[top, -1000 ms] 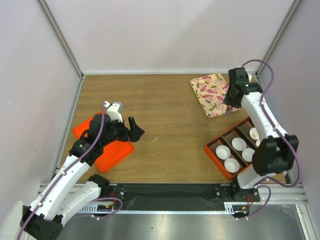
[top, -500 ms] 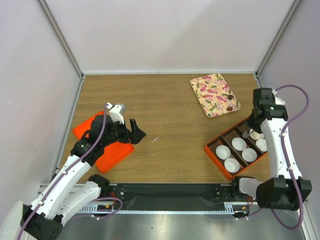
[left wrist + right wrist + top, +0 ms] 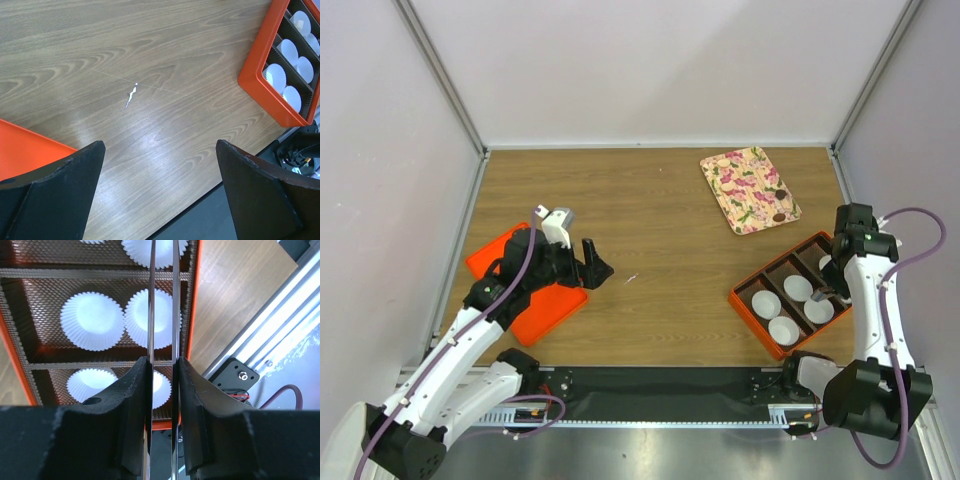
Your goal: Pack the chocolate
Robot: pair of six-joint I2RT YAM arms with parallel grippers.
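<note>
Packing time: my right claw (image 3: pixel 162 295) hangs over the orange box (image 3: pixel 250 82) of paper cups (image 3: pixel 92 321), its blades drawn nearly together; whether they pinch anything I cannot tell. Two pieces of chocolate (image 3: pixel 782 195) lie on the floral tray (image 3: pixel 735 180), apart from the box. My left claw (image 3: pixel 160 150) gapes wide above the table (image 3: pixel 150 50).

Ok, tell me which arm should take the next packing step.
Right. The right gripper, shut on thin metal strips, hangs directly over the paper cups in the orange box; the open left gripper sits far across the table by the flat orange tray.
</note>
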